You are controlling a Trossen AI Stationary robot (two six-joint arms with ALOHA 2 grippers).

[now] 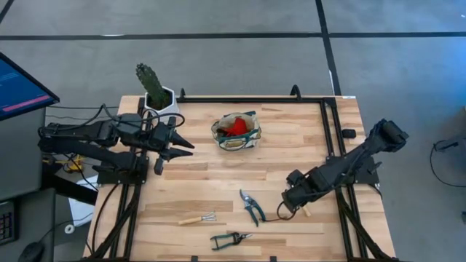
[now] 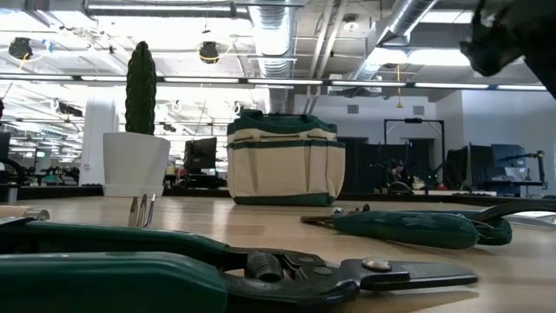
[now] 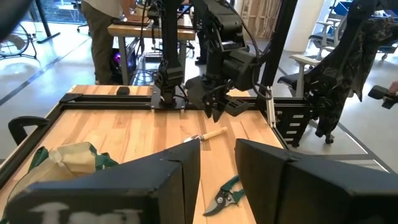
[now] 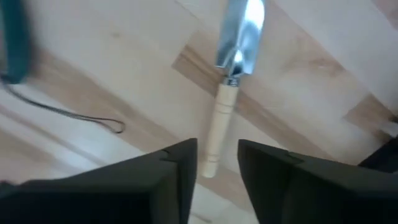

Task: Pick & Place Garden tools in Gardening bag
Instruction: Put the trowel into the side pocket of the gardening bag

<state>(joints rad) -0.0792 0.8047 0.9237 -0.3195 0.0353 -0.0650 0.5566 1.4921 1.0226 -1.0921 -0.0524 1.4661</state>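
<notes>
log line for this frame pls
right gripper: open over trowel, not gripping | left gripper: idle by cactus pot | bag: red item inside | on table: two shears, rake

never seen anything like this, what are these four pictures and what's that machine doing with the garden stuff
It is one moment seen by four cameras. The machine is two dark robot arms at a wooden table. One picture looks straight down, one looks level across the tabletop, and two come from cameras on the arms' wrists.

On the table stand a gardening bag with something red inside and a potted cactus. Nearer the front lie two green-handled pruning shears and a small rake.

The right gripper hangs just above a wooden-handled trowel, fingers apart, the handle end in the gap between them; it holds nothing. The left gripper waits near the cactus, also holding nothing.
</notes>
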